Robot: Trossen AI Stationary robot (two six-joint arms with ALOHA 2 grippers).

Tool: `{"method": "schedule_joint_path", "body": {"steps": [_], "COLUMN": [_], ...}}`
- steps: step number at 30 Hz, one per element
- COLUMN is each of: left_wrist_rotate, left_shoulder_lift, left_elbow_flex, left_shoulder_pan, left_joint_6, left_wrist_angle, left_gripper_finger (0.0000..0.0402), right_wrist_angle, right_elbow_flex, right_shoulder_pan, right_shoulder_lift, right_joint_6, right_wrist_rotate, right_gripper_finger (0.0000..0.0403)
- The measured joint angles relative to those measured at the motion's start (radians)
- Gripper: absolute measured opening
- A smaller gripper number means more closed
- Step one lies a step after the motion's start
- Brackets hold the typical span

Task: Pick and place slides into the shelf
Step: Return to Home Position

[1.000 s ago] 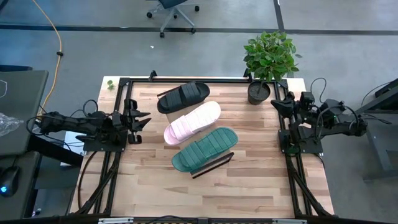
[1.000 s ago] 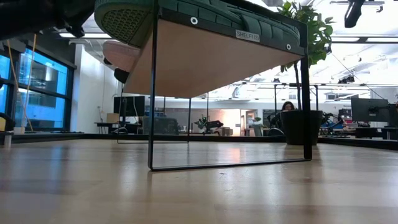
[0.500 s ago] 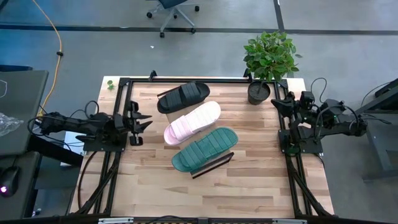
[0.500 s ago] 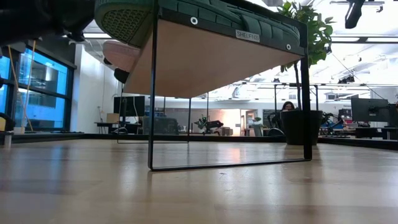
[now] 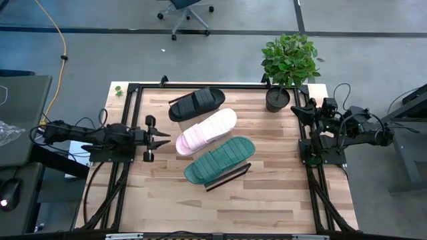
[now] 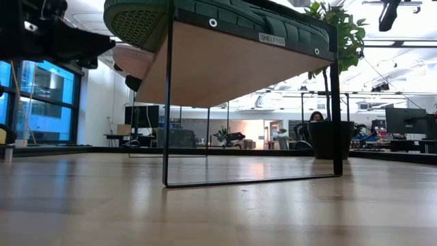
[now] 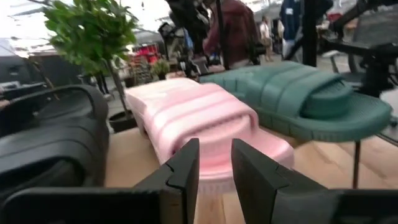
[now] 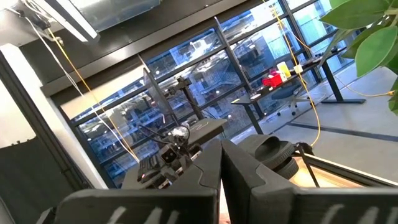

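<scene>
Top-down view first: three slides, all sitting on the one shelf [image 5: 229, 178], which runs diagonally across the middle of the table [image 5: 267, 207]. In a row you've got the black slide [image 5: 196, 104] at the far end, the pink slide [image 5: 207, 131] in the middle and the green slide [image 5: 220, 160] nearest, each just beside the next. The shelf board is mostly hidden under them, so it's really just the dark end rails you see. There's one potted plant [image 5: 288, 63] at the far right corner. The left pincer [image 5: 165, 139] points at the pink slide from the left, close but not touching. The right pincer [image 5: 298, 111] sits at the right edge, beside the plant pot. Off the table there's an office chair [image 5: 183, 10] and a yellow cable [image 5: 60, 40] on the floor. In the low view, the shelf's underside fills the middle, with the green slide's toe hanging over the edge up top and the plant pot behind it. One person [image 6: 316, 117] shows way back in the room. In the left wrist view, all three slides are lined up ahead, and the fingers [image 7: 186, 165] are a narrow gap apart with nothing between them. In the right wrist view, the fingers [image 8: 205, 168] are pressed together, empty, facing windows with a few plant leaves at the side.
</scene>
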Motion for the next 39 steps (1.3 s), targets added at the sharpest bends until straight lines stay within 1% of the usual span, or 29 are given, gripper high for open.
{"method": "schedule_joint_path", "body": {"steps": [5,11,15,18,23,30,34,39], "left_wrist_rotate": [0.042,0.050,0.059,0.074,0.089,0.089,0.087,0.088], "left_shoulder_lift": [0.000,-0.009,-0.047,-0.090,-0.122,-0.121,-0.121,-0.121], "left_elbow_flex": [0.000,0.001,0.001,0.001,0.003,0.003,0.003,0.003], "left_shoulder_pan": [0.000,0.000,0.000,0.000,0.000,0.000,0.000,0.000], "left_joint_6": [0.000,0.001,0.001,0.001,0.017,0.018,0.027,0.028], "left_wrist_angle": [-0.048,-0.124,-0.176,-0.251,-0.251,-0.251,-0.251,-0.251], "left_gripper_finger": [0.0083,0.0083,0.0083,0.0083,0.0083,0.0083,0.0083,0.0083], "right_wrist_angle": [0.000,-0.001,-0.001,-0.001,-0.001,0.000,0.031,0.123], "right_elbow_flex": [0.000,0.000,0.000,0.000,0.000,0.000,0.000,-0.001], "right_shoulder_pan": [0.000,0.000,0.000,0.000,0.000,0.000,0.000,0.000], "right_shoulder_lift": [0.000,0.000,0.000,0.000,0.000,0.000,0.000,-0.029], "right_joint_6": [0.006,0.028,0.029,0.029,0.041,0.036,0.013,-0.085], "right_wrist_rotate": [-0.001,-0.003,-0.010,-0.010,-0.010,-0.020,-0.055,-0.151], "right_gripper_finger": [0.0000,0.0000,0.0000,0.0000,0.0000,0.0000,0.0000,0.0000]}}
